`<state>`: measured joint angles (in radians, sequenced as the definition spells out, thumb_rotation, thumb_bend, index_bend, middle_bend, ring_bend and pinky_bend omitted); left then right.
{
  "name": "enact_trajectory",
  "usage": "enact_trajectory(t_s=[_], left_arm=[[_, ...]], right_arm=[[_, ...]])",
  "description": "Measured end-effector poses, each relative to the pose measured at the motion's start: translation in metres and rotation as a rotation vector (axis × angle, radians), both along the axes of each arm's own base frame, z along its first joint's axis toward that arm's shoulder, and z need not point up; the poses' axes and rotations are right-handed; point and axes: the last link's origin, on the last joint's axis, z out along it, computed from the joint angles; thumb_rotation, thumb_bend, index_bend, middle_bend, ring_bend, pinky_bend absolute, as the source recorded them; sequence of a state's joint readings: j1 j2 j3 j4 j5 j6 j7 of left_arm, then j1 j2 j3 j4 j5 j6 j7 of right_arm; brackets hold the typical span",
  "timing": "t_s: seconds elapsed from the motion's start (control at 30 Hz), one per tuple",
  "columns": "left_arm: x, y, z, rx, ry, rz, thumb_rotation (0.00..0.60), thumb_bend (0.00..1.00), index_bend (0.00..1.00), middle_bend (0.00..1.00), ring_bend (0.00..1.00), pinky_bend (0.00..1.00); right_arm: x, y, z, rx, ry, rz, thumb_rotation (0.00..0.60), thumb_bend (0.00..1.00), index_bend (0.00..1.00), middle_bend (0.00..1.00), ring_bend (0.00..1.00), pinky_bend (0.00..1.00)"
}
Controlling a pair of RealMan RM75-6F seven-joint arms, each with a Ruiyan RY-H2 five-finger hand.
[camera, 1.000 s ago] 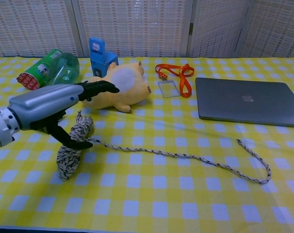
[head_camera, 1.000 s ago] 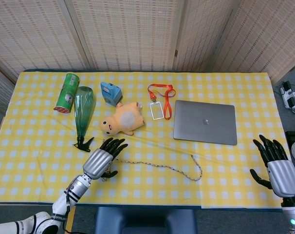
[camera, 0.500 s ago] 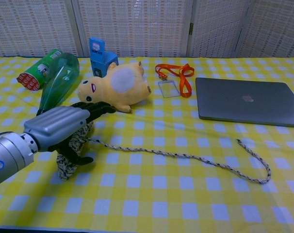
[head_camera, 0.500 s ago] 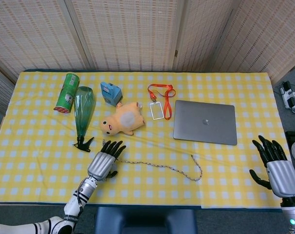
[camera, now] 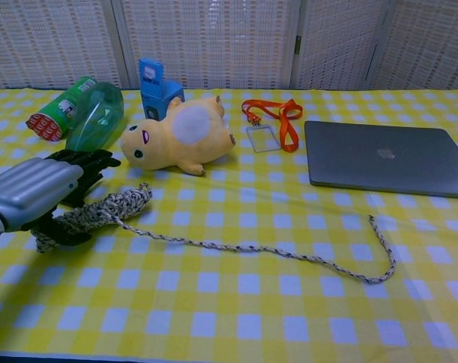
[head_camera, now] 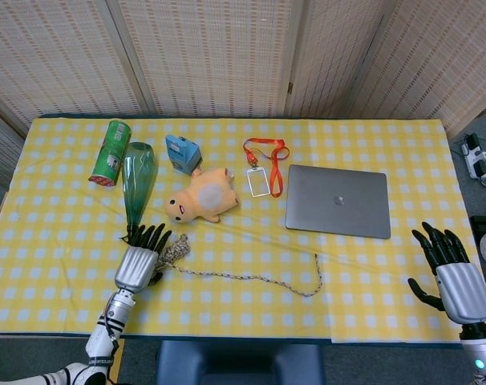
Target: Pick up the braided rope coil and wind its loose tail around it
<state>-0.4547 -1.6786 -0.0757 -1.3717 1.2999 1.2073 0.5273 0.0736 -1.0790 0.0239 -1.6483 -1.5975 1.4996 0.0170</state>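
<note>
The braided rope coil lies on the yellow checked cloth at the front left, stretched slantwise in the chest view. My left hand grips the coil's left end, thumb under it and fingers over it. The loose tail trails right along the cloth and hooks up at its far end. My right hand hangs past the table's right edge, fingers spread, holding nothing; the chest view does not show it.
A yellow plush toy lies just behind the coil. A green bottle, a green can and a blue carton are at the back left. An orange lanyard and a shut laptop lie to the right.
My left hand came down on the coil, closed on it and drew it left, turning it slantwise. The tail slid left with it. The right hand hardly moved.
</note>
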Motion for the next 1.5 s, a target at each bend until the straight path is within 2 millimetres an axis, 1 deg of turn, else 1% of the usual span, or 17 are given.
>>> enact_trajectory(t_s=[0.07, 0.17, 0.27, 0.37, 0.47, 0.67, 0.73, 0.8, 1.0, 1.07, 1.17, 1.4, 1.5], left_arm=[[-0.007, 0.0, 0.006, 0.003, 0.004, 0.018, 0.6, 0.25, 0.02, 0.0, 0.0, 0.0], [-0.017, 0.001, 0.013, -0.003, 0.009, 0.05, 0.6, 0.25, 0.08, 0.03, 0.03, 0.05], [-0.022, 0.0, 0.016, -0.017, -0.013, 0.079, 0.6, 0.25, 0.17, 0.12, 0.11, 0.16], [-0.023, -0.001, 0.016, -0.04, -0.051, 0.097, 0.6, 0.25, 0.22, 0.19, 0.17, 0.22], [-0.021, -0.002, 0.014, -0.081, -0.089, 0.107, 0.6, 0.25, 0.24, 0.2, 0.2, 0.24], [-0.007, -0.001, 0.009, -0.111, -0.121, 0.087, 0.6, 0.25, 0.27, 0.23, 0.23, 0.28], [-0.003, 0.0, 0.009, -0.109, -0.127, 0.082, 0.6, 0.25, 0.28, 0.26, 0.27, 0.32], [-0.002, 0.002, 0.009, -0.109, -0.126, 0.083, 0.6, 0.25, 0.3, 0.27, 0.28, 0.34], [-0.004, 0.003, 0.008, -0.119, -0.12, 0.097, 0.6, 0.26, 0.35, 0.33, 0.33, 0.36], [-0.005, 0.003, 0.007, -0.119, -0.119, 0.1, 0.6, 0.29, 0.37, 0.34, 0.35, 0.37], [-0.005, 0.004, 0.006, -0.118, -0.127, 0.106, 0.6, 0.35, 0.39, 0.37, 0.37, 0.4], [-0.008, 0.004, 0.007, -0.121, -0.135, 0.118, 0.6, 0.37, 0.42, 0.4, 0.4, 0.44], [-0.009, 0.005, 0.008, -0.124, -0.143, 0.12, 0.6, 0.38, 0.46, 0.43, 0.43, 0.46]], right_arm=[[0.0, 0.0, 0.0, -0.001, -0.001, 0.0, 0.6, 0.34, 0.0, 0.0, 0.06, 0.01], [0.0, 0.0, 0.0, 0.0, -0.002, 0.0, 0.6, 0.34, 0.0, 0.0, 0.06, 0.01], [-0.001, -0.001, -0.001, 0.001, -0.004, 0.0, 0.6, 0.34, 0.0, 0.0, 0.06, 0.01], [-0.001, -0.001, -0.002, 0.004, -0.005, 0.0, 0.6, 0.34, 0.0, 0.0, 0.06, 0.01], [-0.002, -0.001, -0.002, 0.004, -0.005, -0.001, 0.6, 0.34, 0.0, 0.0, 0.06, 0.01], [-0.005, -0.001, -0.001, 0.003, -0.007, -0.005, 0.6, 0.34, 0.0, 0.0, 0.06, 0.01], [-0.006, -0.001, -0.001, 0.003, -0.009, -0.008, 0.6, 0.34, 0.0, 0.0, 0.06, 0.01], [-0.007, 0.0, -0.001, 0.002, -0.01, -0.01, 0.6, 0.34, 0.0, 0.0, 0.06, 0.01], [-0.009, 0.001, -0.001, 0.001, -0.013, -0.014, 0.6, 0.34, 0.0, 0.0, 0.06, 0.01], [-0.009, 0.001, -0.001, 0.001, -0.013, -0.013, 0.6, 0.34, 0.0, 0.0, 0.06, 0.01], [-0.008, 0.001, -0.001, 0.001, -0.012, -0.013, 0.6, 0.34, 0.0, 0.0, 0.06, 0.01], [-0.008, 0.001, -0.001, 0.004, -0.01, -0.014, 0.6, 0.34, 0.0, 0.0, 0.06, 0.01], [-0.008, 0.001, -0.002, 0.005, -0.011, -0.014, 0.6, 0.34, 0.0, 0.0, 0.06, 0.01]])
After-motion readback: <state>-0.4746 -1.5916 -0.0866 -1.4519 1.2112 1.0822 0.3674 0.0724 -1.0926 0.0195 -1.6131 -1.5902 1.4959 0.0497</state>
